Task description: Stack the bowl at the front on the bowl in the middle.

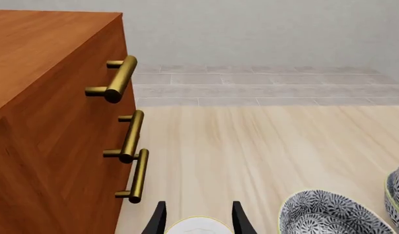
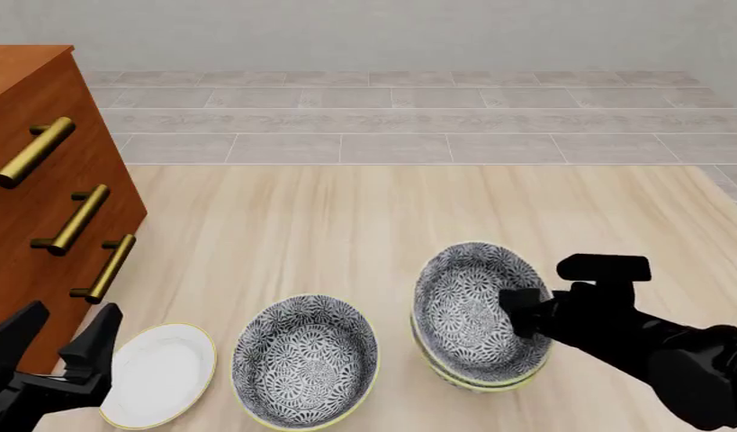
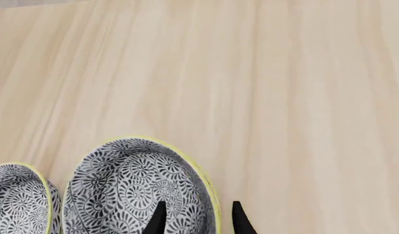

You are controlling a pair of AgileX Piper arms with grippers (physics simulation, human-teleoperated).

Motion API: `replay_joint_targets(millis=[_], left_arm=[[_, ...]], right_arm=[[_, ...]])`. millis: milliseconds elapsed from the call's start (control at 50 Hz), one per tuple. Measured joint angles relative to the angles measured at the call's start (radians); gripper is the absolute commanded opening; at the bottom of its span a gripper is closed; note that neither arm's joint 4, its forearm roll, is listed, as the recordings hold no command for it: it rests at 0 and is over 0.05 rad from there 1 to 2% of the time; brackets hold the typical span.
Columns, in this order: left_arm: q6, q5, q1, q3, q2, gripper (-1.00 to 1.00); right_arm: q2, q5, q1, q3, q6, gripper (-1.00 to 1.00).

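Right gripper (image 2: 518, 310) straddles the rim of the front bowl (image 2: 471, 306), spread open; bowl rests in the middle bowl (image 2: 482, 378). Rigid, glazed, likely slippery; rim pinch suits. Left gripper (image 2: 56, 346) spread, empty.

Pale wood-grain table (image 2: 344, 225), brass handles (image 2: 32, 153)

white plate (image 2: 162, 373) near wooden drawer cabinet (image 2: 38, 180) on table (image 2: 344, 225).

No writing shows anywhere, no labels, brands or numbers. The bowls (image 2: 306, 360) carry only floral pattern, and the cabinet (image 2: 38, 180) is plain wood.
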State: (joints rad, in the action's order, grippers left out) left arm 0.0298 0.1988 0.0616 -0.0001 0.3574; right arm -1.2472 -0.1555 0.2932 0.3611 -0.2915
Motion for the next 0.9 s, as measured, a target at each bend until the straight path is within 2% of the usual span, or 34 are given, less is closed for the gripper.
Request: replay_joint_targets(millis=[400,900], left_arm=[[0.000,0.005,0.006,0.000,0.005,1.00],[0.001,-0.007,0.008,0.000,-0.009,1.00]], right_arm=[[0.022,0.015,0.004,0.006,0.004,1.00],[0.227,0.179,0.000,0.064,0.037,1.00]])
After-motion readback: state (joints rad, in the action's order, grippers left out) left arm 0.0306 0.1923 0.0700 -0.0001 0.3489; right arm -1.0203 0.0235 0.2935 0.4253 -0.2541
